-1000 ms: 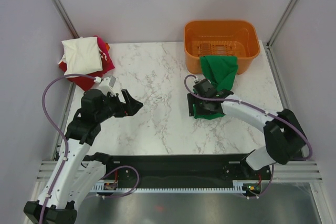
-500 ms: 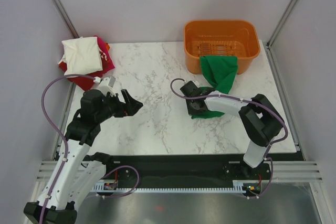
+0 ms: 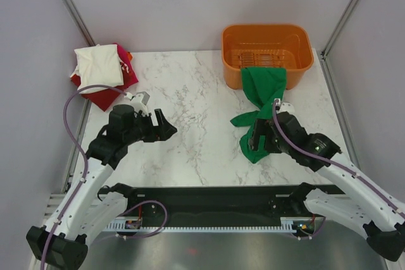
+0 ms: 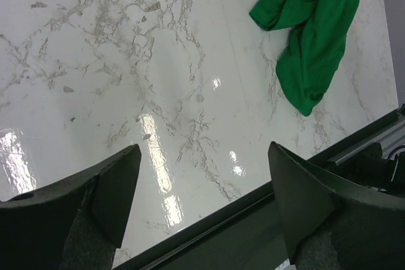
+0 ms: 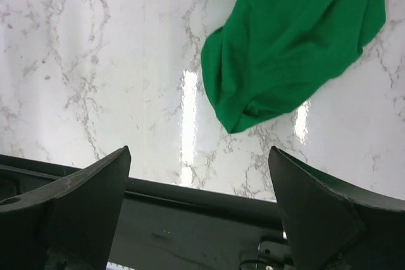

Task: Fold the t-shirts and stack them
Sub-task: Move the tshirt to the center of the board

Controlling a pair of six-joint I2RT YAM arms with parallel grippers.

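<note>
Top external shows green tee [image 3: 263,88] draped from orange basket [image 3: 266,27] onto the marble table [image 3: 190,93], left gripper [image 3: 166,128] and right gripper [image 3: 254,138] both spread wide, holding nothing.

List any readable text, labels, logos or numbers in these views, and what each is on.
No readable text in any view.
green t-shirt: plain, no print.
folded t-shirts: no print showing.
orange basket: no label visible.
left arm, right arm: no legible markings.
</note>
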